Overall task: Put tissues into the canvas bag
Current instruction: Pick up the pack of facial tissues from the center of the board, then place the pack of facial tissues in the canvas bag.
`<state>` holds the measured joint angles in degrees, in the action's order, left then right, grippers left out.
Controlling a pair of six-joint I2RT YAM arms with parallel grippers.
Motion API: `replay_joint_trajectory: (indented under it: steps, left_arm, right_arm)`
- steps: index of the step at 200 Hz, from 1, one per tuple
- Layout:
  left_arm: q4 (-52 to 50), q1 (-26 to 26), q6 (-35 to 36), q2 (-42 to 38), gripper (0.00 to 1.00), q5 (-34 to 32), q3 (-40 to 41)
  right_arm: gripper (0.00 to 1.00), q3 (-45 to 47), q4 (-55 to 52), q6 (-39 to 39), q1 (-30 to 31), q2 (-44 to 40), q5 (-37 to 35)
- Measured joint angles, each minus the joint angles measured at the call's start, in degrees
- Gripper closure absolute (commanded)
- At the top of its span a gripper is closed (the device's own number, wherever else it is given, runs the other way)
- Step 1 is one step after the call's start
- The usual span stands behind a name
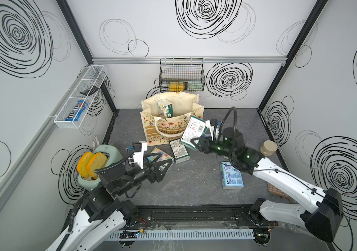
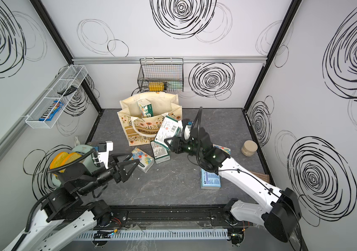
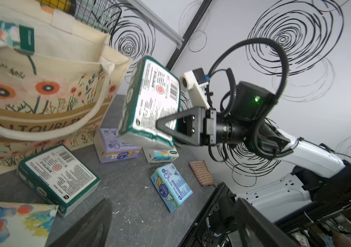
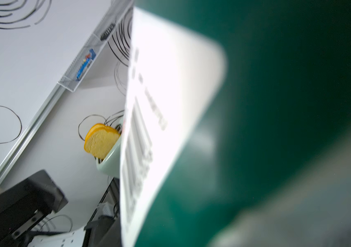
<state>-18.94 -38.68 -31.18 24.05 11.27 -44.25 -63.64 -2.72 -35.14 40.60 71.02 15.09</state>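
The canvas bag stands open at the back of the table, with one tissue pack upright inside. My right gripper is shut on a dark green tissue pack, held tilted in the air by the bag's right side. My left gripper is open and holds nothing, well above a colourful pack. On the table lie a second green pack, a purple pack and a light blue pack.
A mint toaster with bread slices stands at the left, close behind my left arm. A beige lidded jar sits at the right wall. A black wire basket hangs above the bag, and a white wire shelf hangs on the left wall.
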Motion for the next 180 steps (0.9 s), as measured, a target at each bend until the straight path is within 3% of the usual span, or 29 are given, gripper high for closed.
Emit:
replay_joint_trajectory:
  steps: [54, 113, 136, 180]
  left_arm:
    - [-5.18, 0.13, 4.04, -7.28, 0.07, -1.49, 6.16]
    - [-6.03, 0.79, 4.76, -8.92, 0.06, -1.29, 6.69]
    - [-6.03, 0.98, 4.83, -8.90, 0.06, -0.96, 6.78]
    - [-5.79, 0.98, 4.83, -9.38, 0.06, -0.79, 7.15]
  right_arm:
    - [0.54, -36.87, -7.74, 13.33, -1.90, 23.87, -4.00]
    - [0.54, -65.79, -21.33, 24.87, -1.95, 49.88, -20.83]
    - [0.52, -71.17, -24.57, 28.02, -1.95, 55.36, -26.01]
    - [0.48, -68.87, -25.57, 32.44, -1.77, 53.79, -33.59]
